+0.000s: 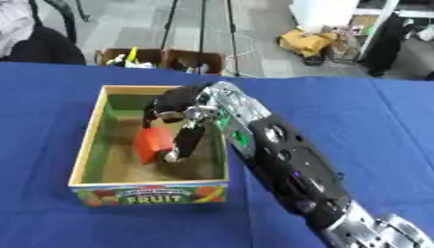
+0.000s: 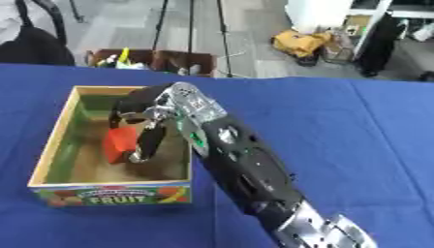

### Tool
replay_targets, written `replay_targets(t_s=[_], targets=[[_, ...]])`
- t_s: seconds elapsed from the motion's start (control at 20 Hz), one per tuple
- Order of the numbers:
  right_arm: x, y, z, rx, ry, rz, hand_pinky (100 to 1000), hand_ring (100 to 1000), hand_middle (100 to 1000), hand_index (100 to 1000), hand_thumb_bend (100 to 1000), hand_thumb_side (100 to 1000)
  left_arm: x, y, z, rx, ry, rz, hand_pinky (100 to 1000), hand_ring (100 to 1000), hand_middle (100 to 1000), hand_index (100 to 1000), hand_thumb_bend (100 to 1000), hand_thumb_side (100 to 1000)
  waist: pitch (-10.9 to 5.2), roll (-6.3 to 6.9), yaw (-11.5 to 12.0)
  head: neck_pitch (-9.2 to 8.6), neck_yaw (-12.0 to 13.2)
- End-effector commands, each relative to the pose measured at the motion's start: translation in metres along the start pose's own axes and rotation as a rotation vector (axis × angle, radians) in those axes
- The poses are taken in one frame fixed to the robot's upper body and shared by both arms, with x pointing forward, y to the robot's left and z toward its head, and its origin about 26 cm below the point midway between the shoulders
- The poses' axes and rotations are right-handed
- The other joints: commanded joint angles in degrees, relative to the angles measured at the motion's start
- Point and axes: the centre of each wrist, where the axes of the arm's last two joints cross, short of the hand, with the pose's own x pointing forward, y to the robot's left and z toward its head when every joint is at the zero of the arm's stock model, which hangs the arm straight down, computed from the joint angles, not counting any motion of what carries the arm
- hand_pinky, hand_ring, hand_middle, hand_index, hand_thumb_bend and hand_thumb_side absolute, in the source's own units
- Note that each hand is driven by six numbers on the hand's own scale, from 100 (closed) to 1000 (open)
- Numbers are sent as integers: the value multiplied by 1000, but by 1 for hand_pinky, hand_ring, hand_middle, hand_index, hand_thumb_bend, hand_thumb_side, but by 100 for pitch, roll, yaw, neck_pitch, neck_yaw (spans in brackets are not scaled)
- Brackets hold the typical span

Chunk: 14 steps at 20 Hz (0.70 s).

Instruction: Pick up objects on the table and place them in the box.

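Observation:
A wooden box (image 1: 87,140) with green inner walls and a "FRUIT" label on its front stands on the blue table. My right hand (image 1: 179,112) reaches into it from the lower right, over the box's right wall. Its fingers (image 1: 186,140) curl down around a red-orange block (image 1: 150,144) inside the box, near the floor. Part of the block is hidden behind the fingers. My left hand shows in neither view.
The blue tablecloth (image 1: 339,111) spreads on all sides of the box. Beyond the far edge are brown boxes (image 1: 161,59), tripod legs (image 1: 202,29), a yellow bag (image 1: 307,42) and a dark chair (image 1: 42,46) on the floor.

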Motion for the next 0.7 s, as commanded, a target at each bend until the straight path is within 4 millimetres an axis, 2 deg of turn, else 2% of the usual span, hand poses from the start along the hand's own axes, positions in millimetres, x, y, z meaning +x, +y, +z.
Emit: replay_targets(t_s=[0.05,0.3,0.55,0.7], targets=[[-4,-21,15,-1,-34,74,711,886,856,874,369,526,7,1,-2,-2,-25,8,225,443,467,441,100,811,-154,53,-7,-21,-6],[-4,-39,40,-125,-51,45,709,877,845,869,345,558,5,3,-2,2,-21,0,225,442,465,441,100,810,-198,72,-75,26,72],[-6,-59,84,-286,-66,-8,698,860,818,861,295,604,4,6,-1,10,-18,-10,226,442,465,441,100,809,-248,99,-177,117,227],[-8,-68,119,-404,-55,-53,683,842,776,845,171,644,3,7,-1,15,-16,-16,226,441,465,441,100,809,-285,126,-258,179,348]])
